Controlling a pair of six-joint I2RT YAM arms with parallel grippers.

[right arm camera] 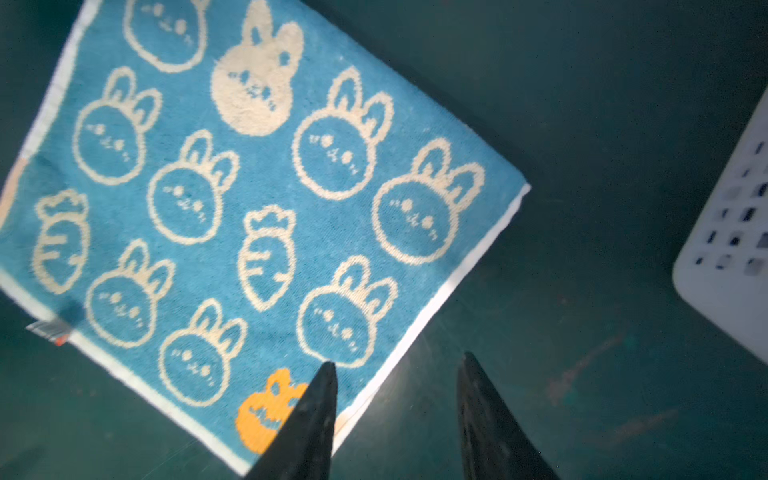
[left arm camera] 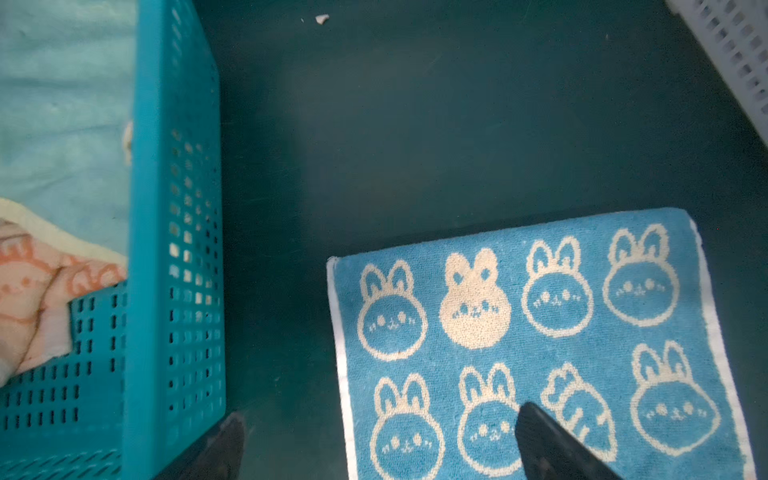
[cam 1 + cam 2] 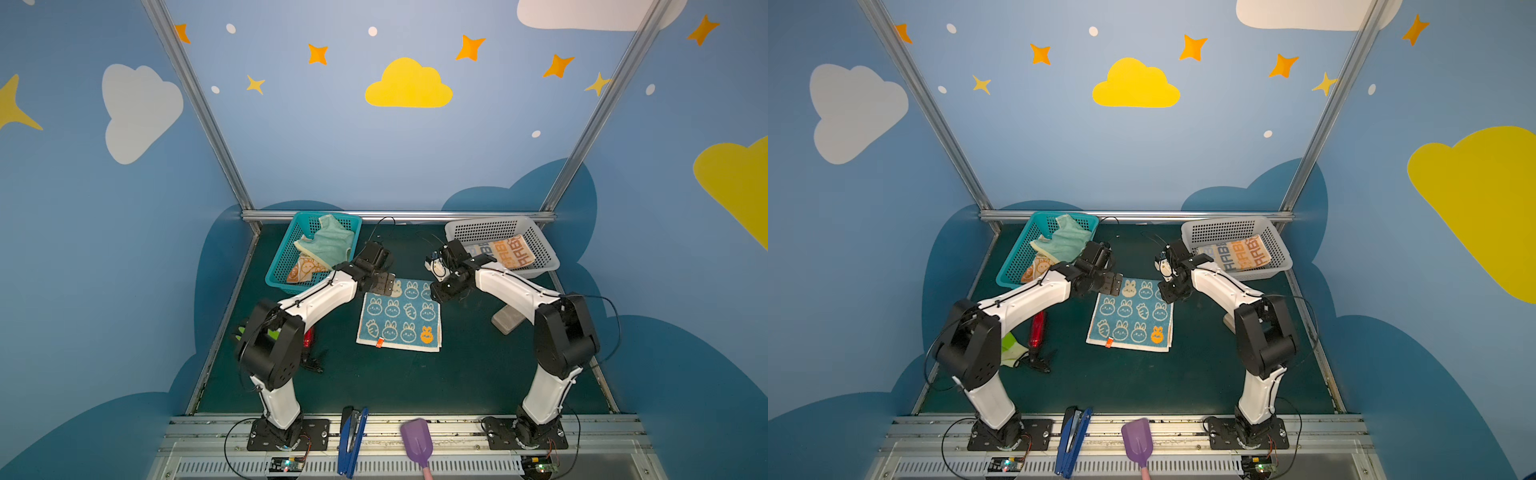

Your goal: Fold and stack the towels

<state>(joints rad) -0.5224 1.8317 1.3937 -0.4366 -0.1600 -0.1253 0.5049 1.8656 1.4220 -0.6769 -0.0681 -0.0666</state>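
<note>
while both grippers stand open, blue towel awaits its next handling

step in hand: the blue towel (image 3: 399, 316) lies flat on the mat (image 3: 374, 382), directly below and between the two grippers. its edge nearest the grippers looks rounded and shows no white hem, so it is judged to be folded once, with the crease on that side.

left gripper (image 3: 383, 284): jaws spread wide and empty, over the towel corner on its own side. one finger (image 2: 552, 444) is over the cloth, the other over bare mat.

right gripper (image 1: 400, 361): jaws partly apart and empty. one finger is over the towel's side hem, the other over bare mat.

other towels: the mint towel (image 3: 332, 243) and orange towel (image 3: 305, 270) lie unfolded in the teal basket (image 3: 279, 266), just outboard of the left gripper. the lettered towel (image 3: 503, 251) lies folded in the white basket (image 3: 544, 257), just behind the right gripper. it is judged to be the start of the stack.

next move: either a second fold or transfer to the white basket; which one cannot be told. both call for lowering the jaws to the mat, straddling an edge and closing on both layers. a finger that catches only the top layer would likely open the fold.
</note>
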